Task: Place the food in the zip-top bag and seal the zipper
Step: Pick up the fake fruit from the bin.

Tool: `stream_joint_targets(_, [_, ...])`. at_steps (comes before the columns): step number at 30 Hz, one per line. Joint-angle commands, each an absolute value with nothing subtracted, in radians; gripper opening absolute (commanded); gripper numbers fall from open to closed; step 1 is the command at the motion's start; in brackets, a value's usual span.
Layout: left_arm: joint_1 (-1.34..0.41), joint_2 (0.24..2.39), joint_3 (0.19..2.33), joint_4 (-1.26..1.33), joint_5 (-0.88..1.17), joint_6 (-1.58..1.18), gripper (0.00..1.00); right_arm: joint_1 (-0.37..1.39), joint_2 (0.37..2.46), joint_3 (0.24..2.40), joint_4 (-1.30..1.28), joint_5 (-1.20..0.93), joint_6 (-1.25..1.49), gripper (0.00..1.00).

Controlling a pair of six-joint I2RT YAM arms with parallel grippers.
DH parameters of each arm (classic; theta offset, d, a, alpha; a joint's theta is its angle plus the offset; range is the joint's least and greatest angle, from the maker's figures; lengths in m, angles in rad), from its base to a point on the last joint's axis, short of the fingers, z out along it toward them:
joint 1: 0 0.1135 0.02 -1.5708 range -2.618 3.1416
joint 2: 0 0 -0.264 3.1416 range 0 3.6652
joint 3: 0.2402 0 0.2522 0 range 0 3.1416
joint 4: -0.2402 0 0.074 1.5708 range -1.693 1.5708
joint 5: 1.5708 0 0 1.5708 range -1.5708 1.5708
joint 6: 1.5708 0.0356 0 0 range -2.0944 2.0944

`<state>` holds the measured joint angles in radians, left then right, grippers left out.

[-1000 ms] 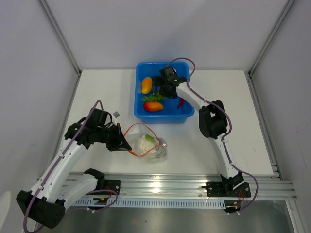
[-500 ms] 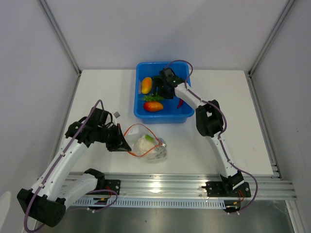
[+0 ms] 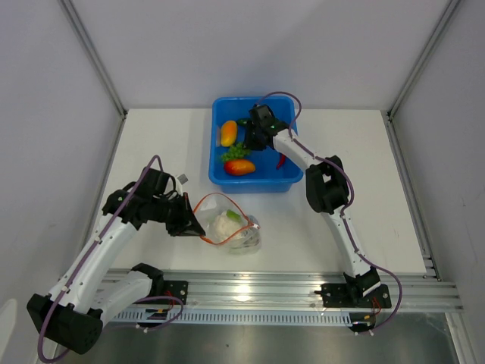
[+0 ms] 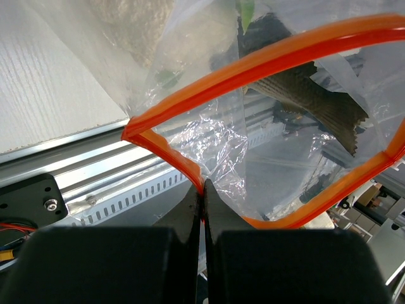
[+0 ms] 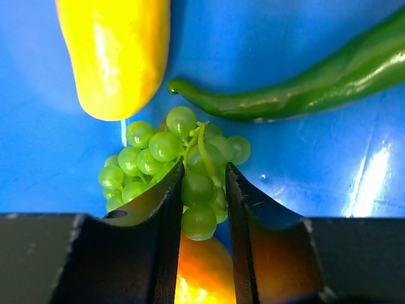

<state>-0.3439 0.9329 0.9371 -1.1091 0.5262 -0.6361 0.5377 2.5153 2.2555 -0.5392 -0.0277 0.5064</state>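
The clear zip-top bag (image 3: 241,236) lies on the table in front of the blue tub, mouth held open. My left gripper (image 4: 204,190) is shut on its orange zipper (image 4: 253,60) at the near left edge. Inside the bag lie a white cauliflower (image 3: 225,225) and a grey fish (image 4: 310,95). My right gripper (image 5: 204,177) is down in the tub, its jaws closed against both sides of a bunch of green grapes (image 5: 168,149). Beside them lie a yellow mango (image 5: 117,50), a green chili (image 5: 304,88) and a red-orange fruit (image 5: 202,272).
The blue tub (image 3: 292,178) stands at the back middle of the table, with a red chili (image 3: 282,160) near its right wall. A metal rail (image 3: 250,292) runs along the table's near edge. Grey walls close in both sides.
My right gripper moved left inside the tub onto the green grapes and its jaws closed from wide open onto them. The left gripper and the bag have not moved.
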Motion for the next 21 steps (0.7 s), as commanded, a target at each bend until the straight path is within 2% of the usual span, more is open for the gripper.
stream_joint_targets(1, [-0.336, 0.916, 0.943, -1.086, 0.541, -0.627, 0.01, 0.543, 2.476, 2.256, -0.480, -0.049, 0.500, 0.19])
stream_joint_targets(2, [-0.336, 0.914, 0.943, -1.083, 0.545, -0.629, 0.01, 0.543, 2.473, 2.256, -0.477, -0.051, 0.492, 0.13])
stream_joint_targets(6, [-0.336, 0.911, 0.934, -1.069, 0.560, -0.638, 0.00, 0.538, 2.453, 2.267, -0.482, -0.043, 0.474, 0.01])
stream_joint_targets(21, [-0.334, 0.911, 0.922, -1.020, 0.598, -0.673, 0.01, 0.523, 2.364, 2.335, -0.472, -0.021, 0.413, 0.00])
